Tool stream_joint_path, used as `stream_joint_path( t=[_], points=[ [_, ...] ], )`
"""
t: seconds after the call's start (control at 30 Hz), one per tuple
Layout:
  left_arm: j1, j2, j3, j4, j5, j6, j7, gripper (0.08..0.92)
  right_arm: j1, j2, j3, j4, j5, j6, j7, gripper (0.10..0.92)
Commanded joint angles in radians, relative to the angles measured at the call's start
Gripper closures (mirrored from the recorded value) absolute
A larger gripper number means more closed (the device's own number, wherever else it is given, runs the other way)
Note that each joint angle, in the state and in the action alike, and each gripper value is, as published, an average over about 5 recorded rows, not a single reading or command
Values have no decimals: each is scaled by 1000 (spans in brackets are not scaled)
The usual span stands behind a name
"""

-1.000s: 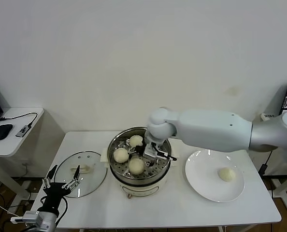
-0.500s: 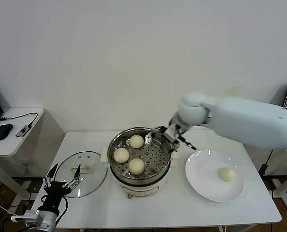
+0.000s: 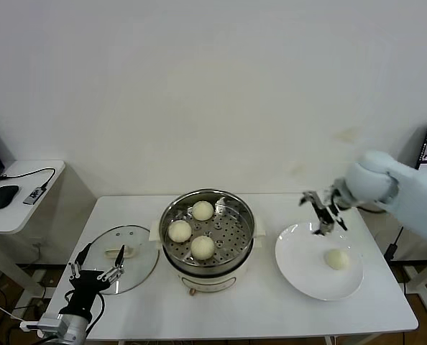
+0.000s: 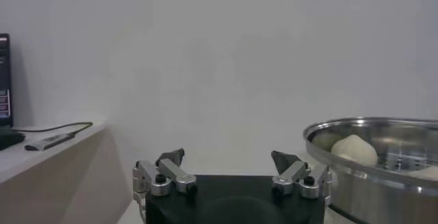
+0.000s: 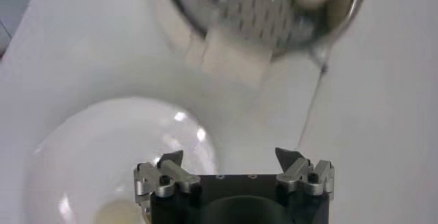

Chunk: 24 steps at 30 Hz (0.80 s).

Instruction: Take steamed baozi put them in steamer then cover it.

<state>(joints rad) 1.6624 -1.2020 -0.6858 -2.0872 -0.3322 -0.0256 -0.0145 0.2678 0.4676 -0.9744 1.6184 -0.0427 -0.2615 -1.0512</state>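
White desk (image 3: 256, 316) fills the lower half of the head view and carries everything we need. At its centre stands the steamer (image 3: 208, 233), uncovered, with three steamed baozi (image 3: 203, 246) resting on its perforated tray: one toward the back, one at the left, one at the front. Right of it, in the lower right of the frame, the white plate (image 3: 300, 277) holds the one remaining bun (image 3: 336, 259). The cover (image 3: 124, 253) lies flat on the desk at the lower left, apart from the pot.

What has changed for us is the right arm. A second ago our right claw (image 3: 323, 214) was down inside the steamer among the buns; now it has swung clear to the right and hangs over the plate's upper edge, its jaws spread wide and holding nothing. The right wrist view agrees: open fingers (image 5: 168, 172), the plate beneath, the steamer's rim off toward the top of that picture.

We take that to mean the third bun has been delivered and we are heading for the fourth. Our next move calls for lowering onto the last bun, which sits below and just right of the claw.

Our left claw (image 3: 95, 277) waits at the lower left, near the cover's edge, jaws wide and empty. Covering the pot is not yet begun.
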Motion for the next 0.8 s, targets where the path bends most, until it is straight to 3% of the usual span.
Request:
stream_joint_path(
  t=[0.03,0.8],
  points=[
    [1,9,-3,2,-1,0,1,177,-456,-99,392,-157,-131,47,-37,203],
    [0,12,-11,0,-2,8,1,177,-566,92,467,-382,-211,68,-1,203]
  ],
)
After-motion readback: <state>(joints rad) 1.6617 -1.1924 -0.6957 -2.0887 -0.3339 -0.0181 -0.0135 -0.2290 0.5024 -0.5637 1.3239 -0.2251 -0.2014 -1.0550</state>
